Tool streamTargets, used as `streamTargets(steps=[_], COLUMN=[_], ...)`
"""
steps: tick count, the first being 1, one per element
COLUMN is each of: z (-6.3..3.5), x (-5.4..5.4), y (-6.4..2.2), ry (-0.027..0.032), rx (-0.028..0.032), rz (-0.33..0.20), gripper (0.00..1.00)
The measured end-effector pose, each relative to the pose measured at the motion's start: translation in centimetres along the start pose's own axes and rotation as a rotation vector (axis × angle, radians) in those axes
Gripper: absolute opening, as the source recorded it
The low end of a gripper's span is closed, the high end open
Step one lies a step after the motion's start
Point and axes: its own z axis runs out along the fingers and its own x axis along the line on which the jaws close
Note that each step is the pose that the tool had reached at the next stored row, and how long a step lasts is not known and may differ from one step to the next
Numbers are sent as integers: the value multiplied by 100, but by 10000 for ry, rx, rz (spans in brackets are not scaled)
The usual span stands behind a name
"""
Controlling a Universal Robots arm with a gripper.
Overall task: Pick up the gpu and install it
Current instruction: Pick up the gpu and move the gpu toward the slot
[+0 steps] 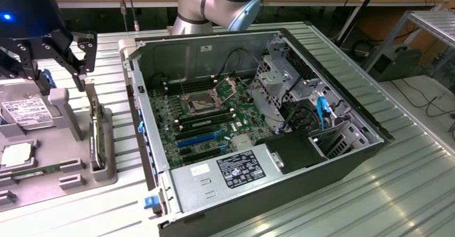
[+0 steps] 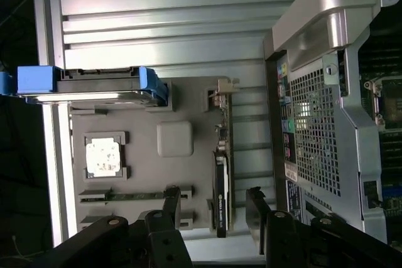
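Where the claw (image 1: 57, 61) hangs: over the gray fixture (image 1: 67, 146), exterior view's left.
Claw state: fingers wide apart, nothing held.
Gpu (image 1: 97, 138): on edge in the fixture's right slot, untouched.
Case (image 1: 299, 194): open, exterior view's right, beside the fixture.

Ribbed metal table (image 1: 412, 194) w/ grey parts tray (image 1: 71, 141), open PC case (image 1: 320, 194).

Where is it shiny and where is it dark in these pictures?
Exterior view: a blue light glows on the end effector, and the ribbed table gleams. Wrist view: the silver case shines, while the fingers look shadowy black.
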Motion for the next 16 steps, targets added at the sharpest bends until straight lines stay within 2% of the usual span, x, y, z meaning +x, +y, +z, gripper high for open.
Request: streamTargets(steps=[16], z=[119], x=[-33], y=[-5], ry=[0], rx=[0], rz=[0], gripper=[54])
